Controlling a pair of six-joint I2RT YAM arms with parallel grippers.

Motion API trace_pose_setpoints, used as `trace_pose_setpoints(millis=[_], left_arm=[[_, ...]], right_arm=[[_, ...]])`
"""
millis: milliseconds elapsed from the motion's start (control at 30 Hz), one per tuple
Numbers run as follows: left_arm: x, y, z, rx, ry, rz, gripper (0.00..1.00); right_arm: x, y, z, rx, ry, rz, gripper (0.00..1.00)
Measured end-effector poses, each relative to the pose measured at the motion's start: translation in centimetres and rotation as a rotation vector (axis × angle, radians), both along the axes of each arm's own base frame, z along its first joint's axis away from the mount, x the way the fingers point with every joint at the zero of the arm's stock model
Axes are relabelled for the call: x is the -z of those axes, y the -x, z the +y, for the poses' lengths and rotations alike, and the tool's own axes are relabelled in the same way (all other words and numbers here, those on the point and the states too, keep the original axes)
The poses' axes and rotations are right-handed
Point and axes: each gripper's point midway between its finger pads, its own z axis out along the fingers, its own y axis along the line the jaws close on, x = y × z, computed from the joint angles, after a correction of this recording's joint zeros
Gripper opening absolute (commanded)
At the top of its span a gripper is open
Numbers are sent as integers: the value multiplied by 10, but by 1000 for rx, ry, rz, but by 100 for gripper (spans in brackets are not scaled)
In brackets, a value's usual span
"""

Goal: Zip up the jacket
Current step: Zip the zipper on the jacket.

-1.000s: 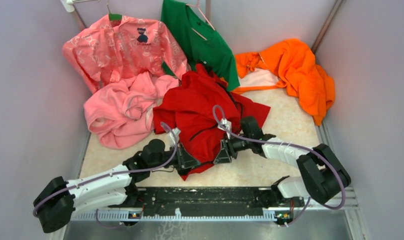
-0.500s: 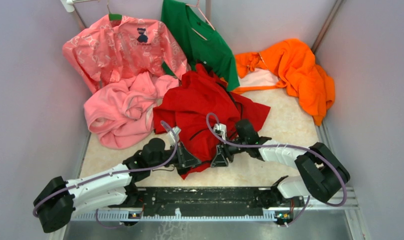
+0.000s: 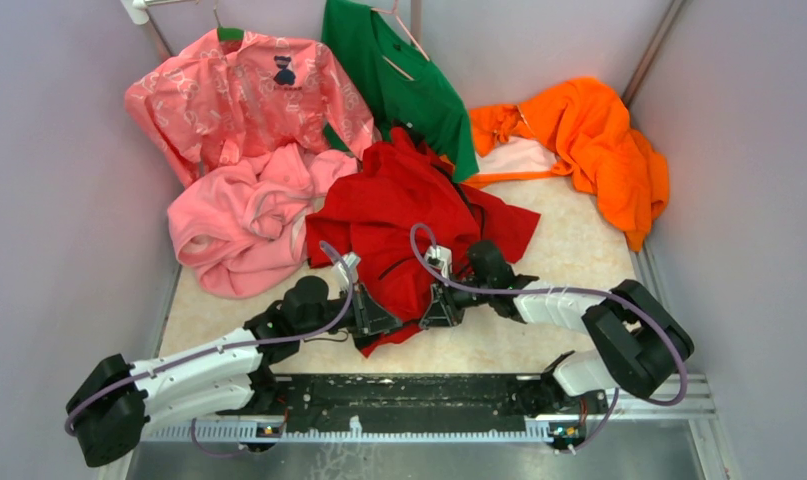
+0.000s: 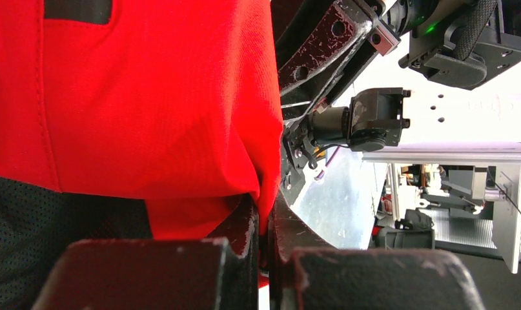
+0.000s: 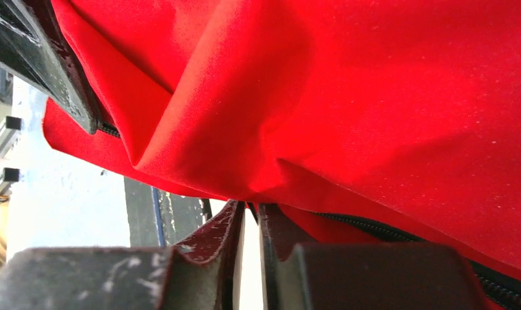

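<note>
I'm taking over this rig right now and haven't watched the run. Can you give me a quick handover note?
Left tool: shut on the near edge of the jacket.
Right tool: jaws nearly together at a red fold beside the zipper; grip unclear.
Jacket: crumpled on the table, both tools at its near edge.
Done: one edge gripped; no zipped stretch visible.
Left: likely line up both zipper sides, seat the slider, pull it up.

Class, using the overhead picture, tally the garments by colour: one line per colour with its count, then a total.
Pink: 2 (patterned shirt, fleece)
Green: 1 (green top)
Orange: 1 (orange garment)
Red: 1 (jacket)
Total: 5
</note>
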Motion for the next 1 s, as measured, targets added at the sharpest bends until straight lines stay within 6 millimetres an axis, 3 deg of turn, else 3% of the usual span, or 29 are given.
trace_pose_setpoints(millis=[167, 333, 433, 500, 633, 833, 1000], left_arm=[[-1, 0, 0, -1, 1, -2, 0], [-1, 0, 1, -2, 0, -1, 0], [-3, 0, 1, -4, 7, -8, 0], [-4, 0, 1, -6, 9, -10, 0], [-4, 0, 1, -6, 6, -8, 0], [-6, 0, 4, -12, -1, -12, 0], [-7, -3, 13, -45, -46, -32, 0]], right_arm=[[-2, 1, 2, -6, -10, 2, 2], [-3, 3, 2, -17, -17, 7, 19], [-3, 6, 3, -27, -17, 6, 20], [-3, 9, 5, -40, -15, -1, 18], [-2, 14, 7, -62, -11, -14, 0], [0, 11, 6, -67, 25, -32, 0], [-13, -8, 3, -58, 111, -111, 0]])
